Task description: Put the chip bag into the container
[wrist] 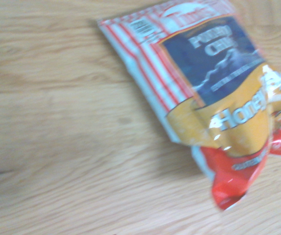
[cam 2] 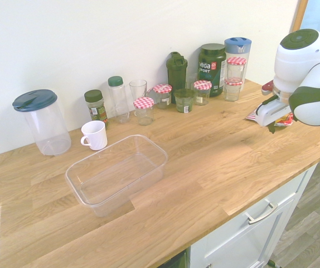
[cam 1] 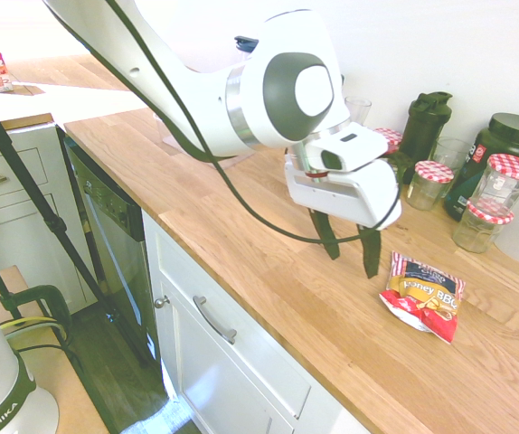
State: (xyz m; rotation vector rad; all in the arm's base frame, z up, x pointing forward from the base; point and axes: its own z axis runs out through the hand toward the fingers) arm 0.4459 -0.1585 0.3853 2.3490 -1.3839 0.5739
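Red, yellow and dark blue, the chip bag point(cam 1: 425, 297) lies flat on the surface point(cam 2: 204, 184), between the wall edge and the front edge, well apart from the container point(cam 2: 117, 191). That clear tub stands further along the surface, also between those two edges, with nothing in it. The pincer point(cam 1: 353, 264) is released, its fingers parted above the surface just beside the bag and holding nothing. By my reading the task is at its approach stage: the arm is near the bag, but neither the grasp nor the transfer is done. What is left is to line up over the bag, close on it, lift it, carry it along the surface to the tub, lower it inside the rim and let go
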